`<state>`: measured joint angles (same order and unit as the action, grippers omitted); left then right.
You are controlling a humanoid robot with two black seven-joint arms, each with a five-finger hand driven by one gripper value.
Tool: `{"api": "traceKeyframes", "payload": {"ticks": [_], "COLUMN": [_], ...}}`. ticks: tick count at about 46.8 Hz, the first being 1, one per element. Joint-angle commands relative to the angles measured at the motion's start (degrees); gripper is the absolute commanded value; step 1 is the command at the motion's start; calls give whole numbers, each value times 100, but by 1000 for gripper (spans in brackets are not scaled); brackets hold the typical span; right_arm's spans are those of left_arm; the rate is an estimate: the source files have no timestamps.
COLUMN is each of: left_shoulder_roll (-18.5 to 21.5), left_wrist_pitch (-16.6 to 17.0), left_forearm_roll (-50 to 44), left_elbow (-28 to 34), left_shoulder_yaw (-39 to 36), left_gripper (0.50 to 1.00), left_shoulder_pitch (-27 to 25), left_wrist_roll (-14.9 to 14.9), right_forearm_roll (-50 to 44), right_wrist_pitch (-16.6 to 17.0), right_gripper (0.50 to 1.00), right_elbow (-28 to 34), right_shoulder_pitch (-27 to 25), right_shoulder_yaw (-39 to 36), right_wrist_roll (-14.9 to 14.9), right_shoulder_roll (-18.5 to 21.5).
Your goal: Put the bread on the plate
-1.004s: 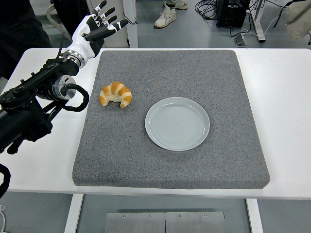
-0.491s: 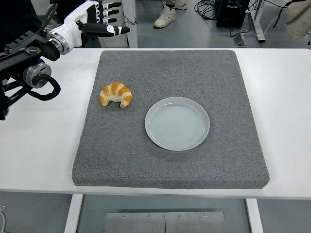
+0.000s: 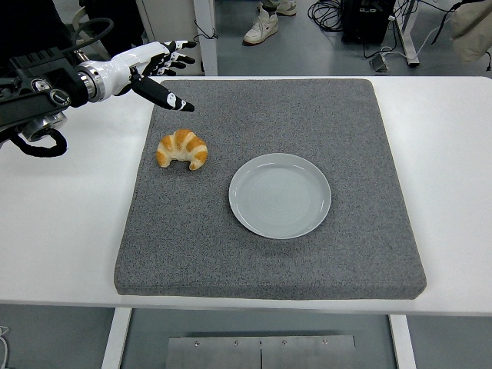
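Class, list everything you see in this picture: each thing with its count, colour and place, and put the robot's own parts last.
Croissant: one, golden brown, on the mat's left part, left of the plate.
Plate: one, pale grey-blue, empty, near the mat's middle.
Mat: one, grey, square, covering the table's centre.
Table: one, white, under the mat.
Shoes: two, white, on the floor beyond the table.
Cables: several, black, on the floor at the top.
Left hand: one, white and black, fingers spread, above the mat's far-left corner, holding nothing.
Right hand: not in view.
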<state>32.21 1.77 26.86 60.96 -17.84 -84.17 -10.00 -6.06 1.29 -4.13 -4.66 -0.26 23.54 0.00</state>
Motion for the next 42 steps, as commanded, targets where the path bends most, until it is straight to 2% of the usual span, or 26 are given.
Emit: {"api": "traceKeyframes", "payload": {"ticks": [1, 21, 28, 35, 42], "left_shoulder_roll": [31, -39, -303, -391, -400], "left_wrist_pitch": [43, 587, 851, 886, 992], "left_forearm_roll": [512, 1234, 1243, 1260, 1515], "left_elbow": [4, -102, -207, -374, -532], "left_shoulder_yaw": [17, 70, 61, 44, 26], "left_gripper": [927, 927, 927, 925, 927], "left_shoulder_pitch": [111, 832, 973, 1087, 1210], "left_wrist_roll": [-46, -151, -231, -257, -476], "right_forearm_roll": [0, 0, 0, 0, 0], "right_wrist_pitch": [3, 3, 3, 3, 3], "right_gripper": [1000, 1000, 1000, 1000, 1000], "right_elbow": [0, 0, 0, 0, 9], "right_shoulder_pitch": [0, 9, 9, 0, 0], "right_shoulder_yaw": [0, 0, 0, 0, 0], "right_wrist_roll": [2, 2, 2, -7, 2], "right_shoulder_roll": [0, 0, 0, 0, 0]}}
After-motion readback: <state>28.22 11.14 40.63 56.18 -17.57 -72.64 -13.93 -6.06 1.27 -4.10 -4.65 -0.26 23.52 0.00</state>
